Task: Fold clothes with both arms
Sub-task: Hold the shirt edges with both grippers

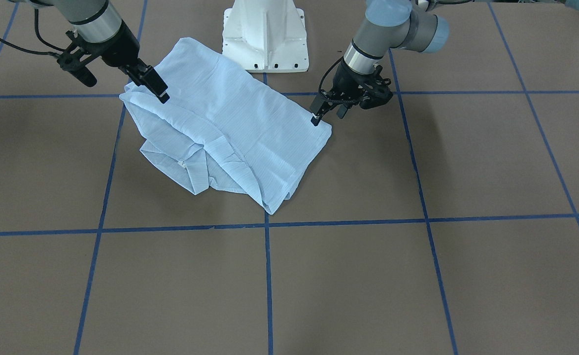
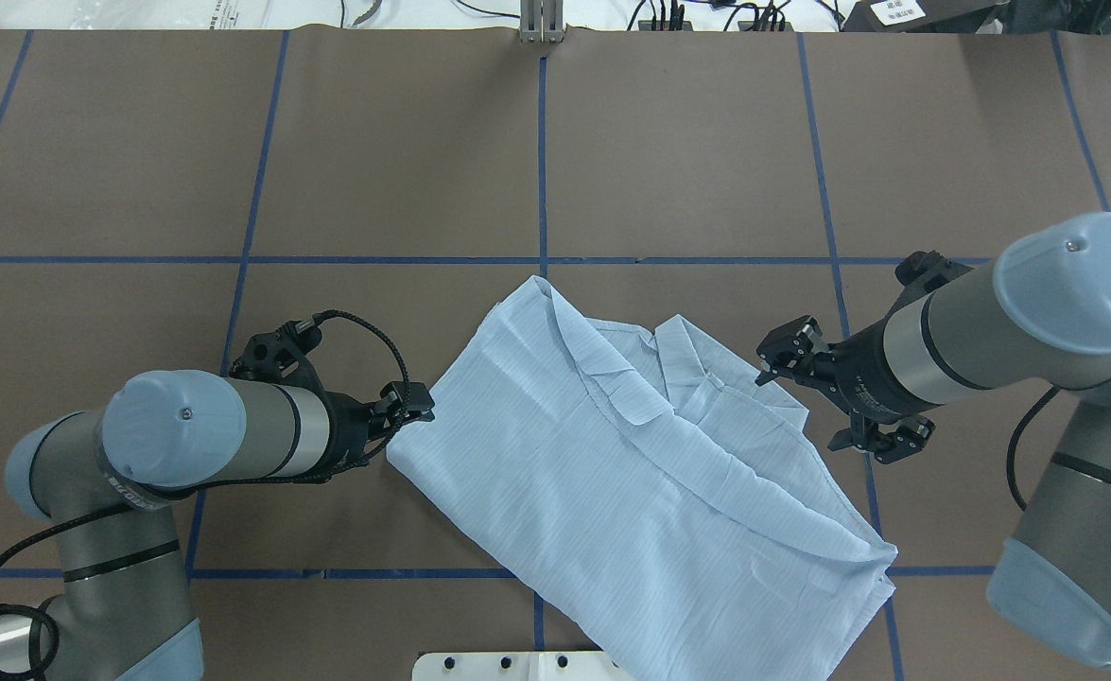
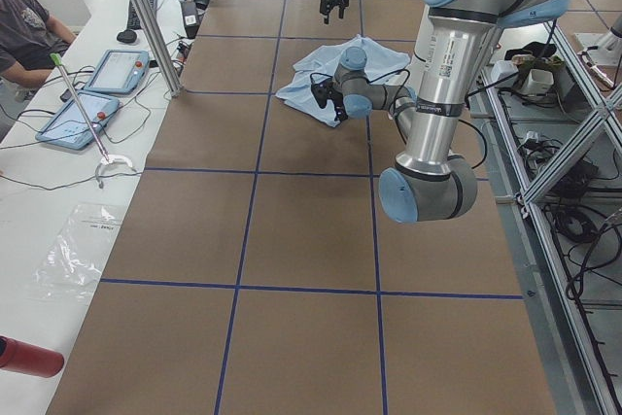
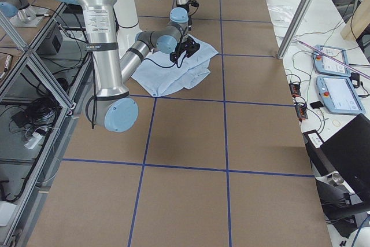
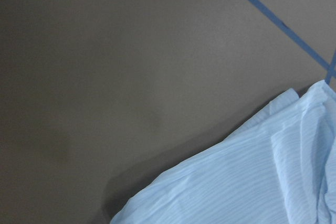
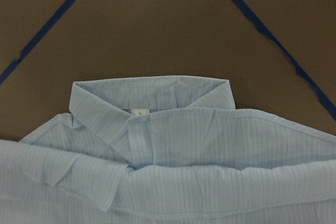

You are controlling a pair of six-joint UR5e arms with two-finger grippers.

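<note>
Roughly, the shirt [image 2: 650, 492] is lying doubled and rumpled by the pedestal [image 1: 264, 44], folding looking only part done. Left gripper [image 1: 327, 116] is hovering at its corner, right gripper [image 2: 774, 361] by the collar [image 6: 157, 92] farther out, both jaws parted, gripping nothing

Pale-blue shirt [image 1: 240, 113] (finely striped).

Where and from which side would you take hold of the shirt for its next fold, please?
I would pinch the shirt at its thin corner beside the left hand, coming in low from the robot's left, as that edge lies free on the table. The right hand could likely take the shoulder edge beside the collar from the robot's right; the middle is stacked layers.
</note>
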